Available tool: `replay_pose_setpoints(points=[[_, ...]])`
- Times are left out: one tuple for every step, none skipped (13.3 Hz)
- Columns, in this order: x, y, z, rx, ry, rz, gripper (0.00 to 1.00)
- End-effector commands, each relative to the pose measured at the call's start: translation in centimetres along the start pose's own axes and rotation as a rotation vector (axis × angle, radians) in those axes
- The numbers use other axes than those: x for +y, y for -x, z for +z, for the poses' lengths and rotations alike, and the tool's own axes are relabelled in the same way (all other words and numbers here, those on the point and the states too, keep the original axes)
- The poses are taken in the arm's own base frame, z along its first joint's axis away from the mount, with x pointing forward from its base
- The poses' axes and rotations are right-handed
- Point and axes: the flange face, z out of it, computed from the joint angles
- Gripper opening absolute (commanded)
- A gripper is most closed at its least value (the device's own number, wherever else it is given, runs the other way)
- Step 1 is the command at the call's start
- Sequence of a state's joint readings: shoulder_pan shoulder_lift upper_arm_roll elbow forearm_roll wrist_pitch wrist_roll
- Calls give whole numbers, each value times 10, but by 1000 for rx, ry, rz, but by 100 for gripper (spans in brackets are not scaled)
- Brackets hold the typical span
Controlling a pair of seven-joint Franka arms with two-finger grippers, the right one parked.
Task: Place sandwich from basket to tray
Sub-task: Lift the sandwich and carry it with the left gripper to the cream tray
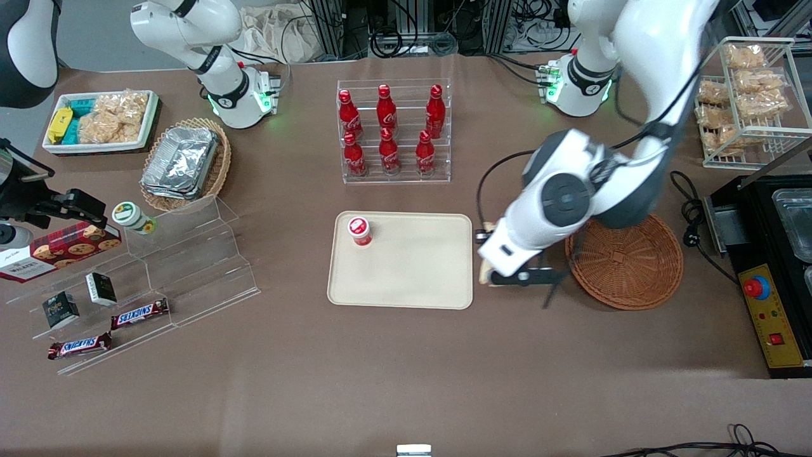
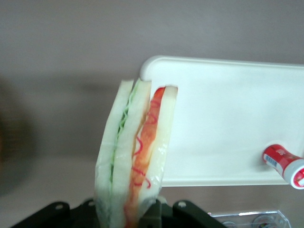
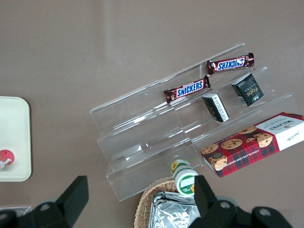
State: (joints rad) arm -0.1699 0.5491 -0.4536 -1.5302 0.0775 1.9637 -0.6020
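Observation:
My left gripper (image 1: 490, 274) is shut on the sandwich (image 2: 135, 156), a wedge of pale bread with green and red filling along its edge. In the front view only a sliver of the sandwich (image 1: 485, 273) shows under the wrist. It hangs above the table between the reddish-brown wicker basket (image 1: 628, 263) and the beige tray (image 1: 406, 279), just at the tray's edge nearest the basket. In the left wrist view the sandwich stands upright between the fingers, with the tray's (image 2: 228, 118) rounded corner close beside it. Nothing shows in the basket.
A red capped bottle (image 1: 359, 230) lies on the tray toward the parked arm's end. A clear rack of red bottles (image 1: 393, 130) stands farther from the camera than the tray. A black appliance (image 1: 774, 266) lies past the basket at the working arm's end.

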Motion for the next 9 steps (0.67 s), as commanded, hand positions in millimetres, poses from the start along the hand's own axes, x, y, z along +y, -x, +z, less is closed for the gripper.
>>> replay_pose_setpoints(points=[[40, -8, 69, 19, -9, -16, 0], [43, -9, 91, 30, -35, -38, 2], [43, -10, 108, 33, -63, -54, 5], [50, -6, 120, 41, -86, -34, 8], [53, -8, 123, 52, -84, -27, 16], [52, -8, 130, 45, -84, -27, 33], [51, -9, 132, 45, -88, -26, 48], [51, -9, 133, 43, -88, -24, 85], [51, -9, 131, 44, -85, -28, 100]])
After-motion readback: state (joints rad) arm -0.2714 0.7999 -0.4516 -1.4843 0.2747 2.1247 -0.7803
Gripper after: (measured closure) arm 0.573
